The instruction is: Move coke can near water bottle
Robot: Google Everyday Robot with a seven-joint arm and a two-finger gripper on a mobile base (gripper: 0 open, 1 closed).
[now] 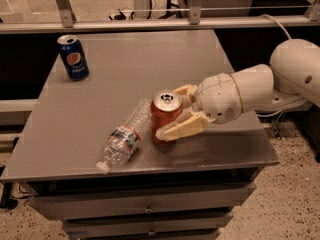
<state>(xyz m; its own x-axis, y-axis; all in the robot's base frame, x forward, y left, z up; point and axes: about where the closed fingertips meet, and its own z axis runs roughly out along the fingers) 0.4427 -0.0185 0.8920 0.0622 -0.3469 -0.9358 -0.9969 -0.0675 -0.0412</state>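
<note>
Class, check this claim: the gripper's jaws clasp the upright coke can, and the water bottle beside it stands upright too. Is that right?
No. The camera view shows the water bottle lying on its side; the jaws of the gripper are opening around the upright coke can beside it.

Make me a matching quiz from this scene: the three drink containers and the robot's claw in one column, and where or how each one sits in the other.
Things
1. red aluminium coke can
2. clear ribbed plastic water bottle
3. blue Pepsi can
4. cream two-finger gripper

Places and states
A. lying on its side near the front edge of the grey table
B. standing alone at the far left corner
C. opening around a can, reaching in from the right
D. upright, released, right beside the bottle

Pairs: 1-D, 2-A, 3-B, 4-C
</note>
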